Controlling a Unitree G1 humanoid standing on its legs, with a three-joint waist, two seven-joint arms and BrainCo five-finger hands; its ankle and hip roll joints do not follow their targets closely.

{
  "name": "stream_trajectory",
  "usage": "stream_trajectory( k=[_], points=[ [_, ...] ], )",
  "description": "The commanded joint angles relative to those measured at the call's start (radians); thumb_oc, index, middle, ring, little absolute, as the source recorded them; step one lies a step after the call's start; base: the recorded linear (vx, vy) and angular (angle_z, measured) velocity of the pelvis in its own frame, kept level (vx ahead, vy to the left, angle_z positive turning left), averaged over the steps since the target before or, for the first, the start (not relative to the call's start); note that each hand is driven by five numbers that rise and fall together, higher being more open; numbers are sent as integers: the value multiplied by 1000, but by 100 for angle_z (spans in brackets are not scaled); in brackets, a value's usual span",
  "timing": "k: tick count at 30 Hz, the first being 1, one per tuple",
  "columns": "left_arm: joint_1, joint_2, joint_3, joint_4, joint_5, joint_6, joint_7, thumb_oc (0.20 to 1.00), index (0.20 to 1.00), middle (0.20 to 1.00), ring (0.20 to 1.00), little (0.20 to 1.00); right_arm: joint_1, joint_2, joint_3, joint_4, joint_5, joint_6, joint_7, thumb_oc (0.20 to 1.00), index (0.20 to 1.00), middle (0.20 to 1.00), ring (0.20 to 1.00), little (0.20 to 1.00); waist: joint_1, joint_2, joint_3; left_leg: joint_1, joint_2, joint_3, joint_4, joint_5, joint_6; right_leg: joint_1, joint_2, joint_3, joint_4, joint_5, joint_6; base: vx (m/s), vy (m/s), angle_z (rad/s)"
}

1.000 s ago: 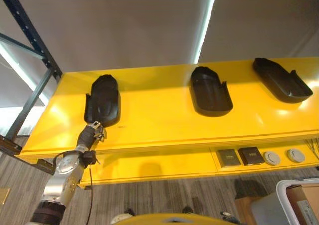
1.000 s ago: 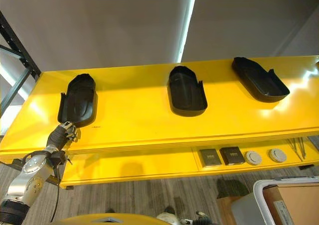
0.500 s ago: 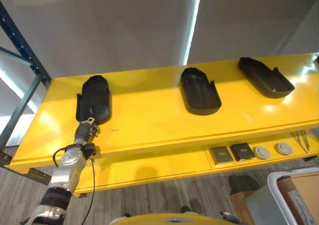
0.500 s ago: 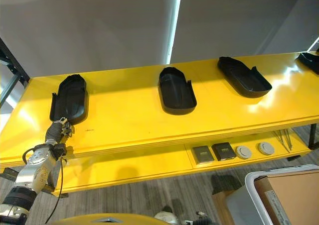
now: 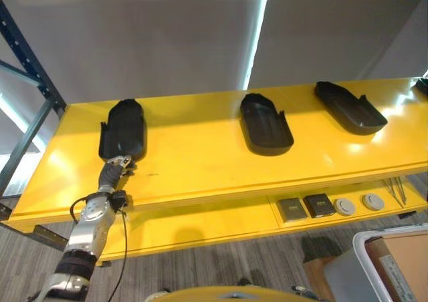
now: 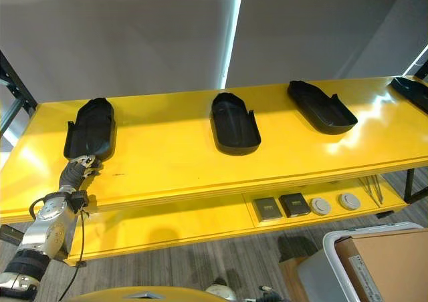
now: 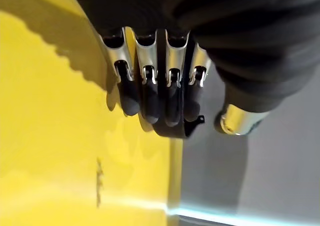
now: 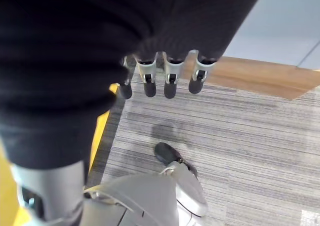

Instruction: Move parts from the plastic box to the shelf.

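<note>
Left eye view shows the left hand (image 5: 115, 169) at the near end of the leftmost black part (image 5: 123, 128) on the yellow shelf (image 5: 200, 168). Compared with half a second ago, the hand sits slightly lower and its fingers look less tight against the part's edge; the whole picture has also shifted a little, so the camera has moved too. In the left wrist view the fingers (image 7: 150, 98) run fairly straight, side by side, with their dark tips lying against the part's black rim (image 7: 175, 130) and the thumb (image 7: 239, 120) held apart. Nothing is pinched: the hand looks relaxed, touching or just leaving the part.

3 black parts rest along the shelf: the leftmost one, a middle part (image 5: 265, 123) and a right part (image 5: 350, 107), with the tip of another at the far right edge (image 6: 411, 91). The plastic box (image 6: 374, 262) stands on the floor at lower right.

The right hand (image 8: 160, 76) hangs over the carpet with loose, straight fingers and holds nothing.

My judgement: this placement is finished or nearly so, and the next step is returning to the box for another part.
</note>
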Motion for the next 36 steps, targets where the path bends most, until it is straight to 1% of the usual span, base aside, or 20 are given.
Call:
stream_trajectory(
  k=[1,3,6,9,10,11,12,13,14,15,16,21,22,25,26,29,31,33,35,36],
  points=[
    [-28,14,27,-106,-53,-83,-76,1000,1000,1000,1000,1000,-39,3,5,3,-21,-12,-5,1000,1000,1000,1000,1000,17,-5,24,-34,32,-39,109,-89,19,5,-62,-2,58,-62,58,-39,-11,7],
    [18,20,44,-239,-114,-104,-129,1000,1000,1000,1000,1000,-46,10,0,6,-18,-12,-7,1000,1000,1000,1000,1000,37,-6,27,-46,30,-35,109,-71,26,2,-63,-17,53,-47,46,-106,-27,8],
    [81,24,58,-354,-135,-82,-204,1000,1000,1000,1000,1000,-51,16,-4,5,-10,-10,-11,1000,1000,1000,1000,1000,61,-5,26,-49,27,-47,107,-69,24,9,-63,-25,47,-44,44,-69,-17,5],
    [136,48,52,-401,-78,-80,-276,1000,1000,1000,1000,1000,-55,17,-7,5,-9,-3,-13,1000,1000,1000,1000,1000,79,-2,23,-50,24,-54,103,-66,22,16,-63,-35,38,-39,45,-55,-9,9],
    [156,56,47,-413,-90,-51,-294,1000,1000,1000,1000,1000,-58,16,-7,10,-11,-3,-12,1000,1000,1000,1000,1000,86,-1,22,-52,22,-58,103,-65,22,17,-64,-38,37,-38,45,-74,7,17],
    [190,66,39,-422,-117,18,-333,1000,1000,1000,1000,1000,-63,12,-7,20,-11,-6,-12,1000,1000,1000,1000,1000,97,2,21,-53,20,-64,98,-62,22,19,-64,-45,32,-35,47,-60,9,15],
    [199,68,37,-422,-141,52,-338,1000,1000,1000,1000,1000,-64,11,-7,22,-11,-7,-12,1000,1000,1000,1000,1000,99,3,20,-53,20,-65,97,-62,22,20,-65,-46,30,-34,47,-67,12,11],
    [228,70,34,-416,-193,132,-359,1000,1000,1000,1000,1000,-68,5,-8,29,-9,-9,-10,1000,1000,1000,1000,1000,107,6,21,-55,18,-69,96,-60,21,21,-66,-51,27,-31,49,-56,11,6],
    [255,71,27,-406,-236,169,-366,1000,1000,1000,1000,1000,-69,-1,-9,26,-4,-7,-10,1000,1000,1000,1000,1000,113,8,21,-56,17,-71,95,-58,21,22,-67,-55,23,-28,51,-67,11,4],
    [272,75,19,-387,-253,143,-404,1000,1000,1000,1000,1000,-68,-6,-10,22,0,-4,-8,1000,1000,1000,1000,1000,116,9,20,-56,16,-71,93,-58,22,22,-68,-57,21,-24,52,-101,13,4],
    [338,81,12,-336,-270,143,-510,1000,1000,1000,1000,1000,-84,-25,-10,22,15,4,3,1000,1000,1000,1000,1000,129,11,24,-60,16,-74,94,-54,21,19,-71,-64,19,-19,53,-91,11,3],
    [411,79,13,-231,-335,131,-614,1000,1000,1000,1000,1000,-93,-41,-9,41,11,-2,17,1000,1000,1000,1000,1000,146,20,27,-50,13,-92,84,-65,14,30,-74,-67,11,-21,67,-36,21,11],
    [434,75,18,-171,-327,90,-621,1000,1000,1000,1000,1000,-103,-44,-8,57,9,-7,25,1000,1000,1000,1000,1000,153,22,27,-49,11,-95,80,-63,14,29,-76,-71,9,-17,69,3,26,12],
    [443,67,25,-127,-339,48,-610,1000,1000,1000,1000,1000,-108,-44,-4,67,13,-10,27,1000,1000,1000,1000,1000,160,21,28,-48,10,-98,77,-60,15,31,-77,-76,8,-16,68,-29,3,3],
    [449,61,33,-94,-335,10,-631,1000,1000,1000,1000,1000,-114,-43,-3,74,19,-8,27,1000,1000,1000,1000,1000,166,19,28,-48,9,-102,75,-60,14,30,-77,-77,8,-15,68,-39,-3,6],
    [458,30,49,-39,-341,82,-644,1000,1000,1000,1000,1000,-122,-39,-12,96,24,-21,30,1000,1000,1000,1000,1000,180,17,27,-48,7,-110,72,-59,16,34,-78,-84,5,-13,68,-27,-2,12],
    [458,22,36,35,-294,87,-622,1000,1000,1000,1000,1000,-131,-38,-9,104,28,-16,34,1000,1000,1000,1000,1000,180,16,25,-49,7,-113,70,-58,15,32,-78,-82,4,-11,68,-9,3,12],
    [456,11,20,157,-228,85,-545,1000,1000,1000,1000,1000,-143,-39,1,116,35,-15,37,1000,1000,1000,1000,1000,179,14,25,-62,7,-102,73,-39,21,17,-81,-92,12,-3,58,-37,1,2],
    [452,-32,22,360,-161,50,-487,1000,1000,1000,1000,1000,-148,-32,3,143,41,-24,33,1000,1000,1000,1000,1000,180,16,20,-52,5,-120,65,-58,14,23,-80,-84,15,-20,71,25,4,1],
    [449,-36,23,371,-157,49,-481,1000,1000,1000,1000,1000,-149,-32,3,145,41,-24,33,1000,1000,1000,1000,1000,179,16,20,-53,5,-121,65,-58,14,22,-80,-84,16,-20,71,0,0,0]
  ],
)
